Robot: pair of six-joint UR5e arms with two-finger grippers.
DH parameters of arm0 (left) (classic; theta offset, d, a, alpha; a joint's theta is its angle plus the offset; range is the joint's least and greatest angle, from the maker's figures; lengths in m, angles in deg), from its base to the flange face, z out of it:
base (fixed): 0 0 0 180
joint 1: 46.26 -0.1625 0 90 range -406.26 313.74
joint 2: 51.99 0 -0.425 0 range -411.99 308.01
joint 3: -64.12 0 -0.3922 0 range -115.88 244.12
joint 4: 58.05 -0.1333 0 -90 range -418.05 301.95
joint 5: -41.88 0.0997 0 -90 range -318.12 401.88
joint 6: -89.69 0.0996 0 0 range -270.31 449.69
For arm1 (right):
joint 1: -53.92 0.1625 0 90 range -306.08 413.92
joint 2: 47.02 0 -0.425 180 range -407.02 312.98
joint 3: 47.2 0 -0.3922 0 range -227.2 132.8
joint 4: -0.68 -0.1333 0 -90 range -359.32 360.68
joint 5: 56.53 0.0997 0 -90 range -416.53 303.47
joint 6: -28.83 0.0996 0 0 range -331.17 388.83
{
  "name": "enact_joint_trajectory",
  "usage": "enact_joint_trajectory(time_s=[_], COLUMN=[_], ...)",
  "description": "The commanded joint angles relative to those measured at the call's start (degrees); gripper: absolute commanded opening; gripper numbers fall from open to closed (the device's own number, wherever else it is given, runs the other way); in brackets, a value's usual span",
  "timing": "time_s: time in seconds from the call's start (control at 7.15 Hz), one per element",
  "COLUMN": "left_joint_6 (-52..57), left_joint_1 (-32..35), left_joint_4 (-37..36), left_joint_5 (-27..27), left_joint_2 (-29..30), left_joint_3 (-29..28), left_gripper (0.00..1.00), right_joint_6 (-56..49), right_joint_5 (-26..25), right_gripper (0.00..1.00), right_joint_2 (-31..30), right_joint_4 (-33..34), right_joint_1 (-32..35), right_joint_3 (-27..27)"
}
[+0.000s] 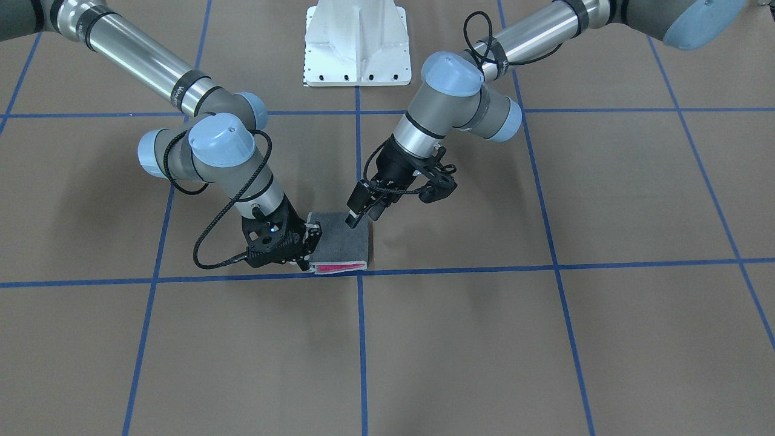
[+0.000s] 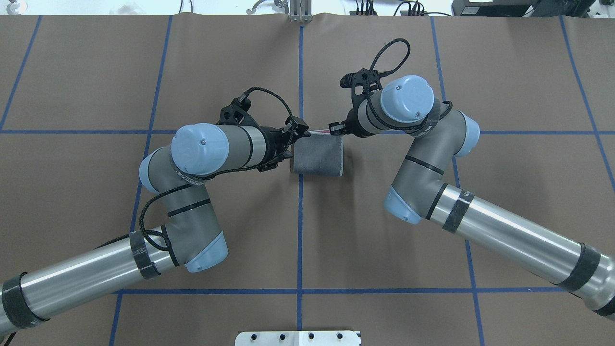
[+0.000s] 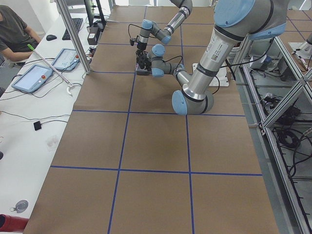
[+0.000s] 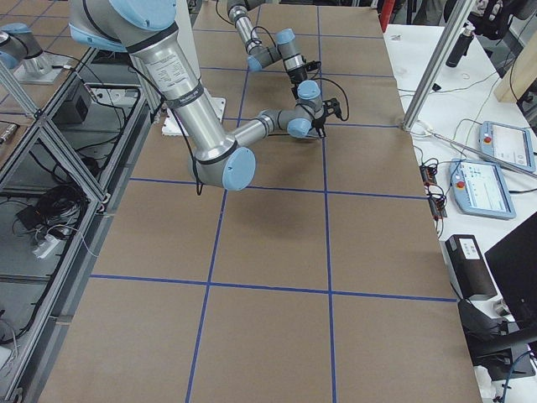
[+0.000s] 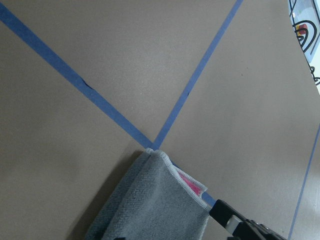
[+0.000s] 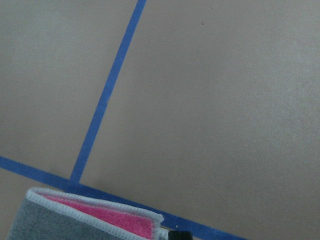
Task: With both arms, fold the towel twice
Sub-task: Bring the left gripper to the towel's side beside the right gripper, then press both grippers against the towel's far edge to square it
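Your left gripper (image 1: pixel 361 218) hovers above the towel (image 1: pixel 340 242), fingers spread, empty; your right gripper (image 1: pixel 309 247) sits at the towel's side, grip you cannot tell.

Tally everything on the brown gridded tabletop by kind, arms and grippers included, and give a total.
Towel: 1
Robot arms: 2 (left arm, right arm)
Two-finger grippers: 2 (left gripper, right gripper)
White pedestal base: 1
Total: 6
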Motion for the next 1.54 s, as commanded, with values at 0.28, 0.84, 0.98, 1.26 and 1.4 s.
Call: enact_joint_trajectory(time_s=[0.28,0.84,0.98,1.26,1.4], left_joint_6=[0.0,0.08,0.08,0.61,0.87], left_joint_1=[-1.23,-2.02,-2.03,-2.03,-2.03], left_joint_4=[1.39,1.56,1.57,1.57,1.57], left_joint_5=[0.37,0.37,0.37,0.28,0.28], left_joint_2=[0.94,1.56,1.56,1.3,1.12], left_joint_3=[-2.54,-4.21,-4.48,-4.57,-4.48], left_gripper=[0.73,0.51,0.51,0.49,0.49], right_joint_6=[0.05,0.05,0.05,0.05,-0.04], right_joint_5=[0.0,0.09,0.0,0.09,0.09], right_gripper=[0.0,0.0,0.0,0.0,0.0], right_joint_2=[-0.09,-0.09,-0.09,-0.09,-0.18], right_joint_4=[-0.09,-0.09,-0.09,-0.09,-0.09], right_joint_1=[0.0,0.0,0.0,0.0,0.0], right_joint_3=[-0.01,-0.01,-0.01,-0.01,-0.01])
